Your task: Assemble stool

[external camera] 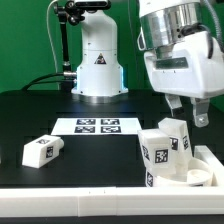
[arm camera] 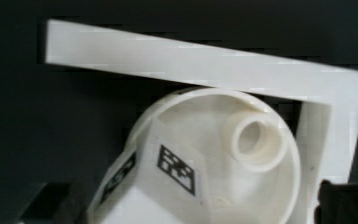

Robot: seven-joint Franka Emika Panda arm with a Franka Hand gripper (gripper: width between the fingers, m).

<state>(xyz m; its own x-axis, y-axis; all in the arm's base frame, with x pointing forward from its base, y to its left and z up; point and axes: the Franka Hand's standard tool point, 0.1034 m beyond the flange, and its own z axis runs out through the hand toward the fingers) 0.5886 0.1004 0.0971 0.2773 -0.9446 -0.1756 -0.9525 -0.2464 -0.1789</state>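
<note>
The round white seat [external camera: 166,150] lies flat, with two block legs standing in it, at the exterior view's lower right, in the corner of a white L-shaped bracket [external camera: 207,170]. In the wrist view the seat [arm camera: 202,150] fills the middle, showing a round hole and a tag on a standing leg. My gripper [external camera: 188,112] hangs just above the seat's legs with its fingers spread wide. In the wrist view my gripper [arm camera: 194,210] has the dark fingertips [arm camera: 44,206] at either side of the seat, with a gap on one side. One block leg [external camera: 42,150] lies at the exterior view's left.
The marker board [external camera: 100,125] lies flat mid-table in front of the robot base [external camera: 98,70]. The bracket [arm camera: 194,62] walls in the seat on two sides. The table is black.
</note>
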